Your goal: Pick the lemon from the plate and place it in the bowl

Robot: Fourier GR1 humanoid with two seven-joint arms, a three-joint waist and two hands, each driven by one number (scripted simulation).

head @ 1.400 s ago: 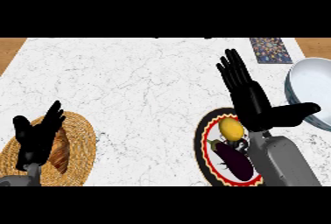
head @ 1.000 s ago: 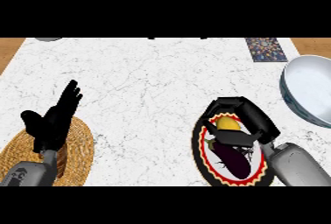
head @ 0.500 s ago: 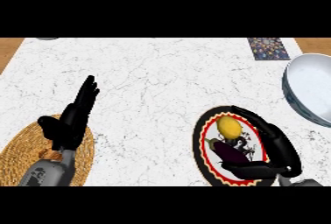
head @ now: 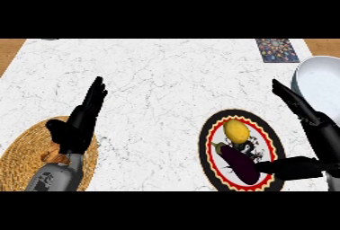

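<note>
Lemon (head: 236, 130) sits on the far part of the plate (head: 211, 152), at near right of the white marble counter (head: 166, 76). Nothing touches it. An eggplant (head: 239, 164) lies just nearer on the same plate, close against the lemon's near side.

Right hand (head: 320, 134): at the plate's right edge, fingers straight and together, pointing far-left; thumb spread wide apart from them, reaching left over the plate's near-right rim, beside the eggplant. Holds nothing. Fingertips lie close to the bowl's left edge.

Bowl (head: 322, 87): white, at far right edge of the view, partly cut off, beyond the plate.

Left hand (head: 76, 126): at near left, fingers straight and together, pointing far-right, holding nothing. It shows over the far-right edge of a woven mat (head: 23, 150).

Patterned tile (head: 277, 49) at far right of the counter.
</note>
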